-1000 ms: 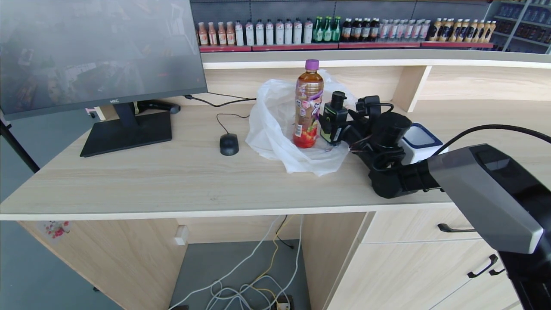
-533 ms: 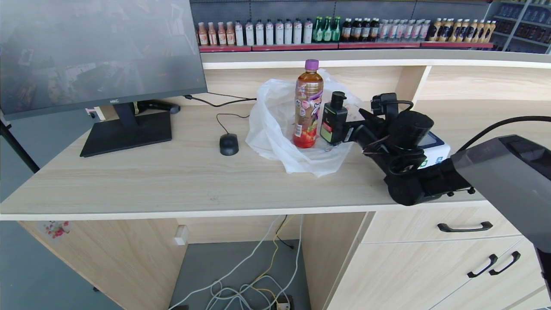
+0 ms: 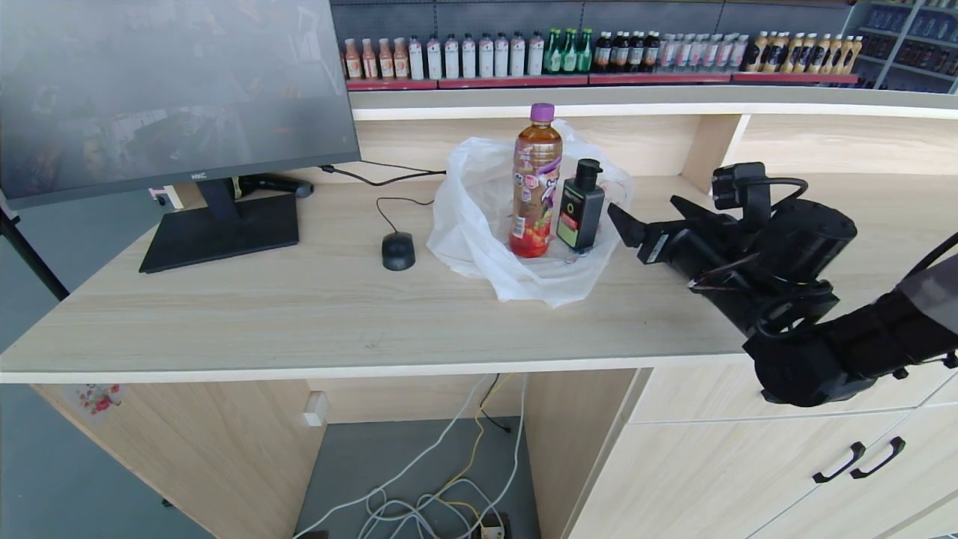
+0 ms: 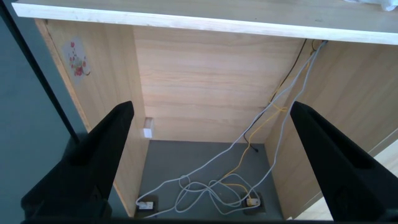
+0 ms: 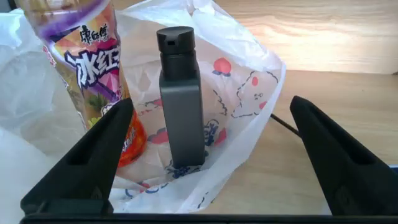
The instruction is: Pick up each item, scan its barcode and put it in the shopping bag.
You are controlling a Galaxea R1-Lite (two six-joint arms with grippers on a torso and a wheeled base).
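The left gripper (image 4: 211,109) hung low in front of the counter (image 3: 299,299), jaws wide apart and holding nothing, facing the cables (image 4: 214,183) on the floor beneath. On the counter stood a monitor (image 3: 172,90), then a black mouse (image 3: 398,250). Next came the white shopping bag (image 3: 471,224), with 2 items upright inside: a purple-capped tea bottle (image 3: 536,183) and, just beside it, a dark bottle (image 3: 581,209) with a black cap. Near the bag's right side, the right gripper (image 3: 641,204) hovered with jaws spread wide, empty, pointing toward the dark bottle without touching it.
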